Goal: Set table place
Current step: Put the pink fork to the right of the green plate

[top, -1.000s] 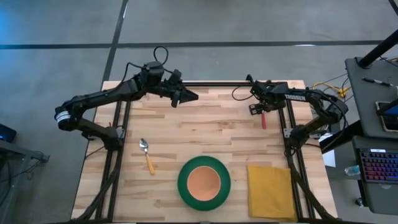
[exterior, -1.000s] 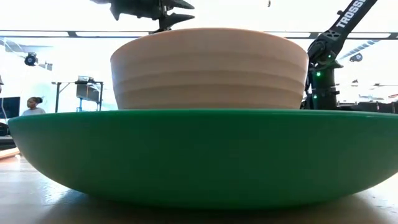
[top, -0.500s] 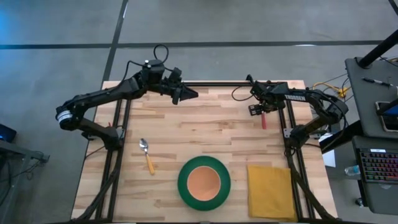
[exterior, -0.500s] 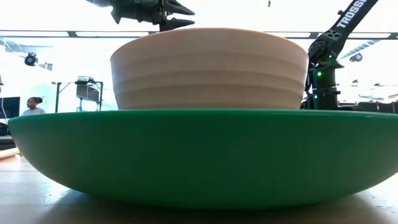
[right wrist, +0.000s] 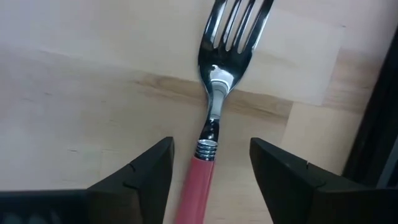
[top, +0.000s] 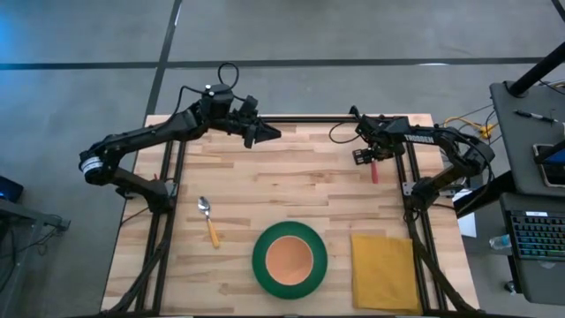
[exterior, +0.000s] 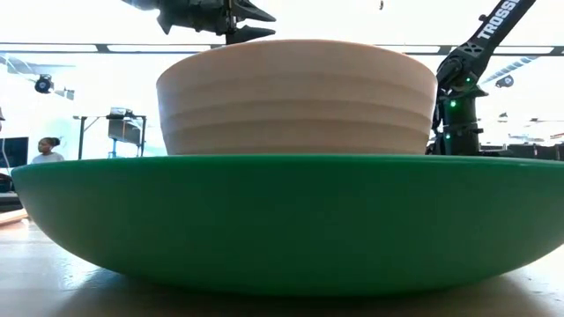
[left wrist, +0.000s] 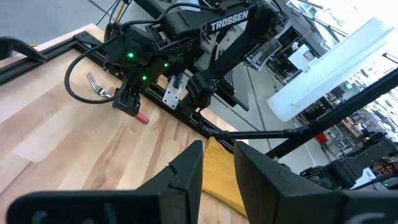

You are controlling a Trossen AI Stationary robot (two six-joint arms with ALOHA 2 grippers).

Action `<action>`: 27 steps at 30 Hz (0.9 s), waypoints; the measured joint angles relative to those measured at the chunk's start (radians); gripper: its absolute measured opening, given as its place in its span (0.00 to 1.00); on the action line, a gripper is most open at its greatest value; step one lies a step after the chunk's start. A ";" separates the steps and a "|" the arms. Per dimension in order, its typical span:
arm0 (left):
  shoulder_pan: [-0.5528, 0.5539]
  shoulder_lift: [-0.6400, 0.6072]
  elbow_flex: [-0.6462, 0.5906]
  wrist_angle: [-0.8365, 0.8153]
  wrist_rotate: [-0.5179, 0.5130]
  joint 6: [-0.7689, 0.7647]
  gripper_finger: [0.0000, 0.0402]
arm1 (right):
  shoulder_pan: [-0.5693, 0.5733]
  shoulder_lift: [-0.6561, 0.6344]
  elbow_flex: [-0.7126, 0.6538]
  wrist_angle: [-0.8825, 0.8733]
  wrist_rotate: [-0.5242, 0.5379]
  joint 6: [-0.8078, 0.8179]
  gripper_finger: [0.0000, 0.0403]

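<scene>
Since one second ago, my left gripper [top: 265,134] has barely moved; the fork [top: 374,168], spoon [top: 209,220], plate [top: 290,260] and napkin [top: 383,270] lie where they were.

From above, my right gripper [top: 364,156] hangs over the fork near the far right side of the table, close to the black frame [top: 408,181]. The bowl [top: 290,258] sits inside the green plate at the near edge. The spoon lies to the left of the plate, the yellow napkin just to the right of it.

At table height, the bowl [exterior: 297,97] stands in the plate [exterior: 282,224] and fills almost the whole picture. My left gripper [exterior: 256,22] shows above the bowl's rim, and a person [exterior: 46,151] sits far behind on the left.

From my left wrist, my fingers [left wrist: 186,174] are released, with a narrow gap between them. Beyond them I see the fork [left wrist: 99,86] under my right gripper [left wrist: 126,102] and a piece of the napkin [left wrist: 221,171].

From my right wrist, my fingers [right wrist: 140,174] are spread wide, one on each side of the fork's red handle [right wrist: 199,186], without touching it. The fork [right wrist: 217,68] lies flat on the wood.
</scene>
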 joint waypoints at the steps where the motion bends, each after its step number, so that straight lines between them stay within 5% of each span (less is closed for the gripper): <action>1: 0.000 0.000 0.000 0.000 0.000 0.000 0.19 | 0.000 0.000 0.000 0.000 -0.003 0.000 0.49; 27: 0.000 0.000 0.000 0.000 0.001 0.002 0.19 | 0.001 -0.003 -0.016 0.016 -0.031 0.006 0.10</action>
